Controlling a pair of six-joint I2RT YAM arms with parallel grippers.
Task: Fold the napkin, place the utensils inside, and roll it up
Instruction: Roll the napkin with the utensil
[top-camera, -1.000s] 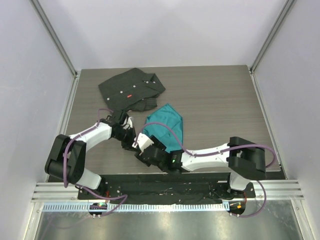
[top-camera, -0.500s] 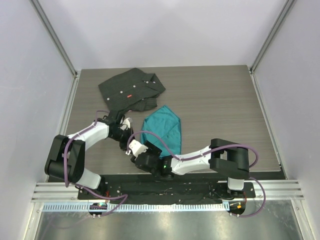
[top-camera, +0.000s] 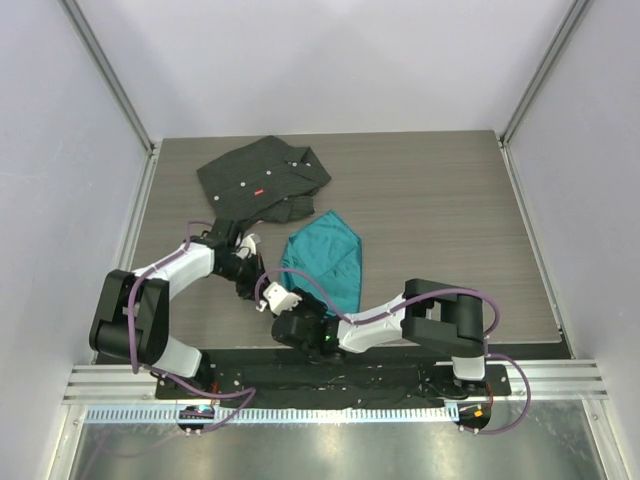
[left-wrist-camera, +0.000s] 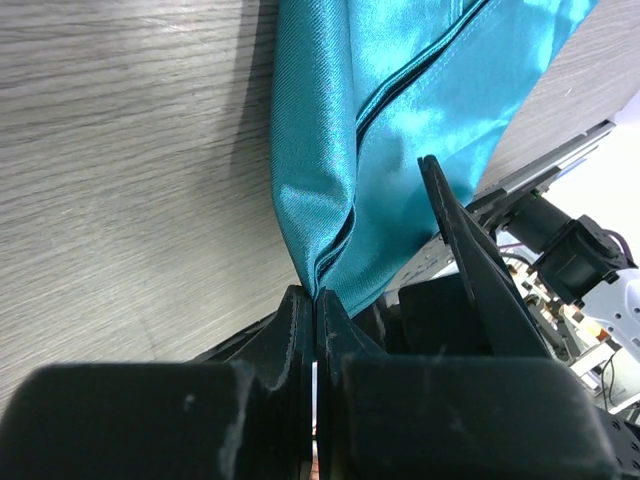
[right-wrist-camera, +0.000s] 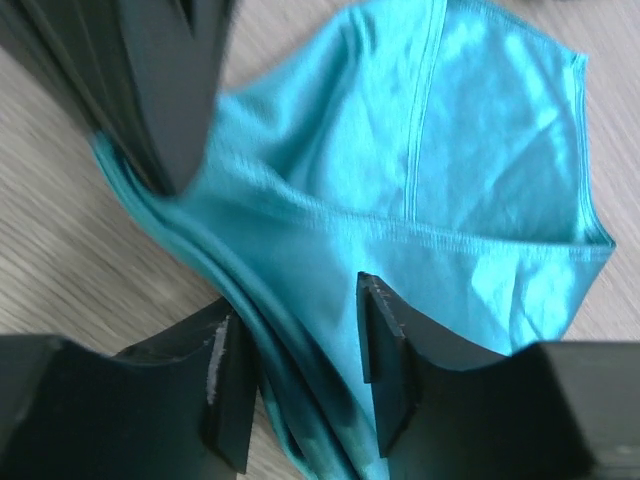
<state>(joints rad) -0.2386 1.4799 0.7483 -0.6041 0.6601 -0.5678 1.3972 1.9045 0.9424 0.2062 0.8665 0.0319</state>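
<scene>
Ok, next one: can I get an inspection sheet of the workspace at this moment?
Surface: grey wood-grain table.
Job's things: teal napkin, folded over; fork not seen in any view.
Clutter: black shirt beyond the napkin.
Grippers: left gripper shut on a napkin corner; right gripper open, jaws straddling the napkin's edge.
Cables: purple cables run along both arms.
Surroundings: white walls; metal frame rails and a shiny metal surface at the front edge.

- The right half of the tabletop (top-camera: 450, 220) is bare wood, open for passing.
- Far left, a black shirt (top-camera: 262, 180) blocks the way, just beside the napkin (top-camera: 325, 258).
- Near left, the left pincer (left-wrist-camera: 316, 305) and right pincer (right-wrist-camera: 300, 330) crowd the napkin's corner.
</scene>
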